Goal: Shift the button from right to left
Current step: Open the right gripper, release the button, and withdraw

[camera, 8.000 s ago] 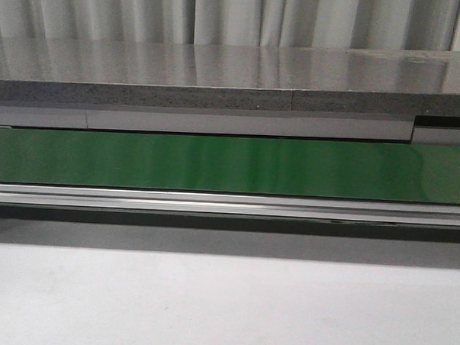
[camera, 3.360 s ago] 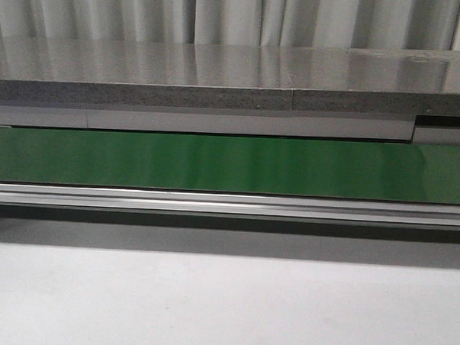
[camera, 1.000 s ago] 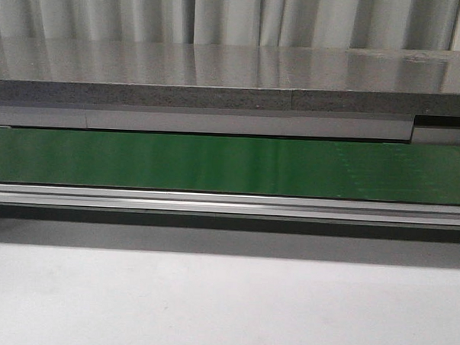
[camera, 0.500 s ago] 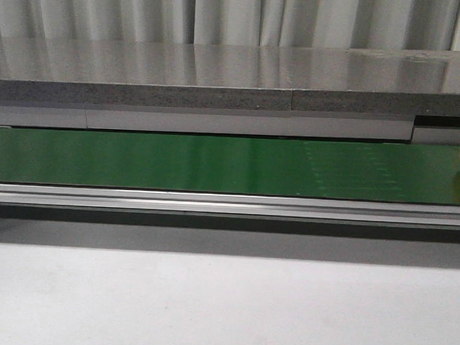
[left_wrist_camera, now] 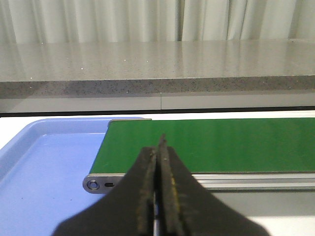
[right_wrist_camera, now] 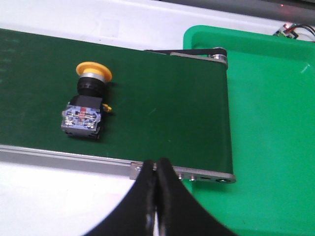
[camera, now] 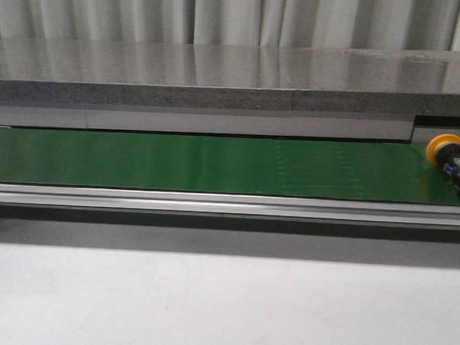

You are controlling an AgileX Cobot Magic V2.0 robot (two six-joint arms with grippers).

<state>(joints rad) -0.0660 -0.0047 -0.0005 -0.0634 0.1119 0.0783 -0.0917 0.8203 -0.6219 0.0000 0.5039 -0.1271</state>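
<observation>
One button (right_wrist_camera: 86,102) lies on its side on the green conveyor belt (camera: 215,163), at the belt's right end: a round yellow-orange cap on a black blocky body with blue details. Two trays flank the belt, a blue tray (left_wrist_camera: 44,157) by its left end and a green tray (right_wrist_camera: 270,113) by its right. Both the left hand (left_wrist_camera: 159,196) and the right hand (right_wrist_camera: 155,196) have their fingers pressed together, holding nothing. A white table (camera: 224,302) lies in front; grey curtains (camera: 221,15) hang behind.

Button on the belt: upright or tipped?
Tipped. The button lies on its side on the green belt, yellow cap facing across it toward the far edge.
</observation>
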